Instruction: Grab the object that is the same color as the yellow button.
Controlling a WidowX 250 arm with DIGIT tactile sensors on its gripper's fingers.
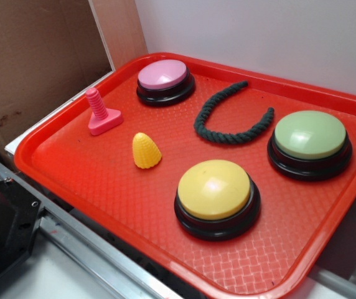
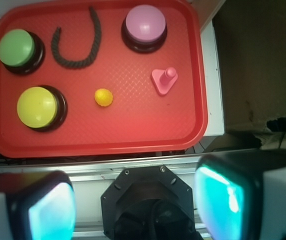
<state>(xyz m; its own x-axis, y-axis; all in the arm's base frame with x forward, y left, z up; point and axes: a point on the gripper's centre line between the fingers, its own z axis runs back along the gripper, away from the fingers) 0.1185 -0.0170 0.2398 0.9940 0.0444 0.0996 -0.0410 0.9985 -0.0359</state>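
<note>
Bright, even light; glare on button domes, wrist view's near edge blurred.

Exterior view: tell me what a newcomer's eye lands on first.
The bright red plastic tray fills the frame, carrying three big dome buttons on black bases: yellow nearest, pale green at right, pink at the far end. Between them lie a dark green rope curl, a small ridged yellow cone and a pink bolt-shaped peg.

Cone [image 1: 147, 151] on tray [image 1: 277, 261] — between peg [image 1: 101, 113], button [image 1: 214, 197].
</note>
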